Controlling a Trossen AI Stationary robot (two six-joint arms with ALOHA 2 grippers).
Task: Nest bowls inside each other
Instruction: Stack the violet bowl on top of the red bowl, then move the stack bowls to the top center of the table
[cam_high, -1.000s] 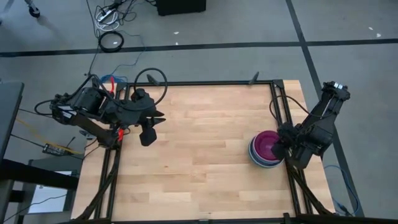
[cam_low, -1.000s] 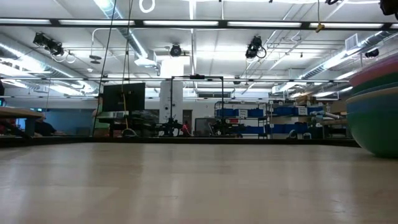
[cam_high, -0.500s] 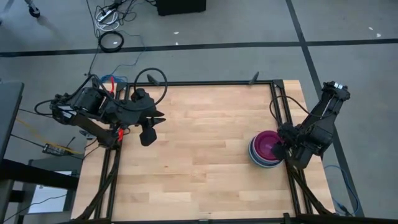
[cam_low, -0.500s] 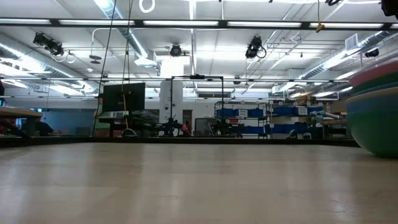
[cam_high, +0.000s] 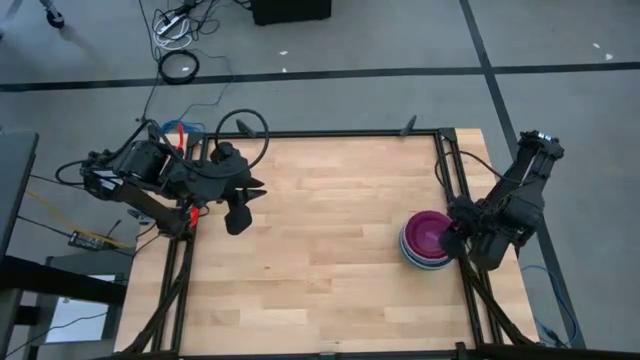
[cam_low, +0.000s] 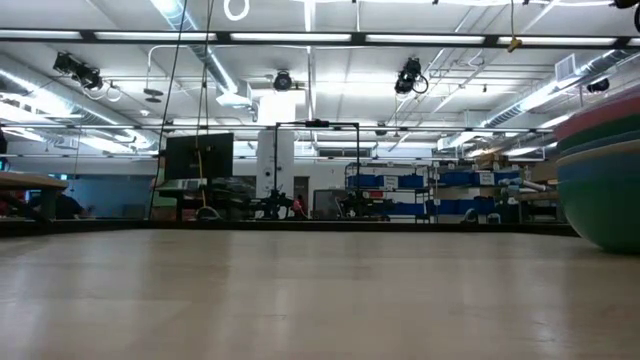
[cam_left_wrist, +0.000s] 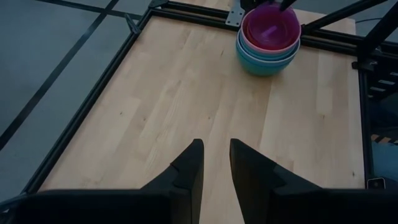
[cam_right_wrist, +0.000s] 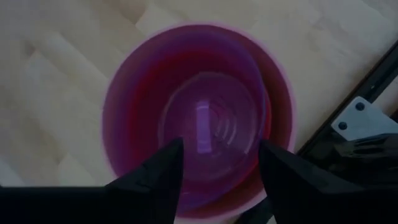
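One stack of nested bowls (cam_high: 428, 240), right of centre in the high view, near the table's (cam_high: 320, 260) right edge.

Contents: a magenta bowl (cam_right_wrist: 199, 118) innermost and uppermost; beneath it rims of pink, light blue and teal show in the left wrist view (cam_left_wrist: 268, 38). The exact count cannot be told from these views. In the low view the stack's teal lower wall (cam_low: 600, 190) fills the far right edge of the frame.

Right tool (cam_high: 452, 240): at the stack's right rim in the high view. In its own wrist view the two dark fingers (cam_right_wrist: 158, 171) stand wide apart over the magenta bowl's near rim, with nothing between them; no bowl is gripped.

Left tool (cam_high: 238, 218): waiting at the upper left of the table, well apart from the stack. Its fingers (cam_left_wrist: 189, 171) stand slightly parted and hold nothing.

Handling, by judgement: thin plastic, light, stiff enough to keep its shape, smooth and likely slippery. Not fragile. A bowl of this kind is best taken by the rim, one finger inside the wall and one outside; a pinch on the top bowl alone could lift it out of the nest.

Status, by judgement: no loose bowl appears on the table, so nesting looks finished or nearly so.
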